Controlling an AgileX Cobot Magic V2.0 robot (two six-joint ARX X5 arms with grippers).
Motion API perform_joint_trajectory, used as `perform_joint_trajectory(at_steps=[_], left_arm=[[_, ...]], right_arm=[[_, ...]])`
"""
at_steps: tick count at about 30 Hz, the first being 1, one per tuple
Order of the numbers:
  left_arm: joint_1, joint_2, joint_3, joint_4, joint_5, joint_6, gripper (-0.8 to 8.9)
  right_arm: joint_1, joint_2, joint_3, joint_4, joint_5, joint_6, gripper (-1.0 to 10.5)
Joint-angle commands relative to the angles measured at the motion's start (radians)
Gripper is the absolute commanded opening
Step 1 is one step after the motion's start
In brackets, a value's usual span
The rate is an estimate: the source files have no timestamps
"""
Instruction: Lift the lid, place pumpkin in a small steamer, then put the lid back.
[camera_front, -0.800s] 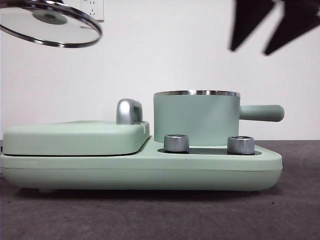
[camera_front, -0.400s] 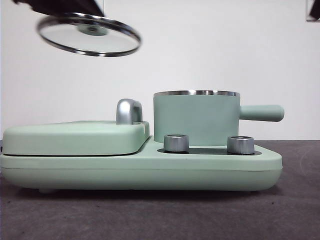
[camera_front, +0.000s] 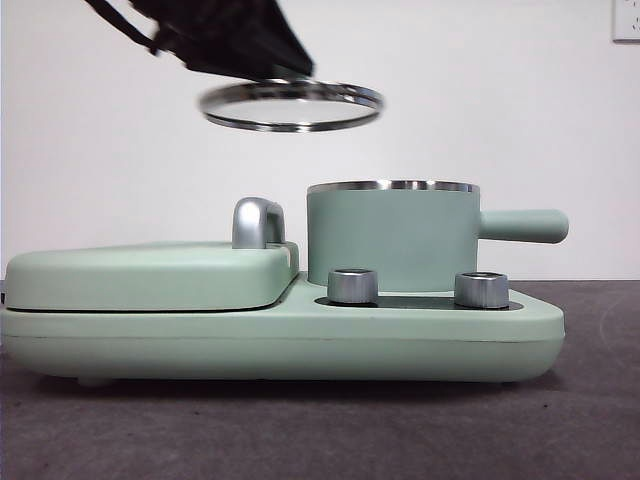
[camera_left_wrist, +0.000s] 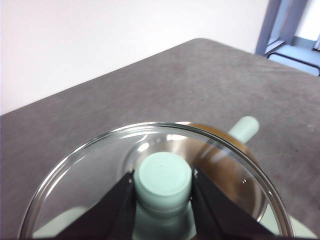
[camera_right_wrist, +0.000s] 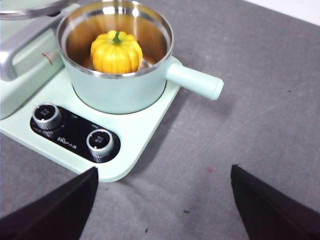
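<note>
Left gripper (camera_left_wrist: 162, 200) clamping lid (camera_front: 290, 105) by knob, upper centre-left; needing level centring over small steamer (camera_front: 392, 235), pumpkin (camera_right_wrist: 116, 51) inside. Right gripper (camera_right_wrist: 162, 210) gaping, empty.

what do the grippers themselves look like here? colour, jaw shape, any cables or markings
Both grippers are plain black. The left gripper shows two flat, matte jaws with straight angled edges, widening toward the picture's bottom edge. The right gripper shows two broad, dark wedges tapering to blunt tips. From the front, the left gripper is a dark angular mass, blurred. A thin black cable curves off it; no markings can be made out.
</note>
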Motion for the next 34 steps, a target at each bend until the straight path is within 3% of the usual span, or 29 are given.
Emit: perform_joint_trajectory(at_steps=[1,18,34], left_arm=[[-0.029,0.053,0.039,0.085,-0.006,-0.003,0.10],[-0.085,0.343,0.193,0.257,-0.005,0.004,0.10],[-0.093,0.373,0.193,0.249,0.018,0.032,0.10]], right_arm=[[0.006,0.006,0.005,0.001,0.002,0.014,4.1],[0.006,0.006,0.005,0.002,0.001,0.013,4.1],[0.006,0.026,0.005,0.002,0.001,0.013,4.1]])
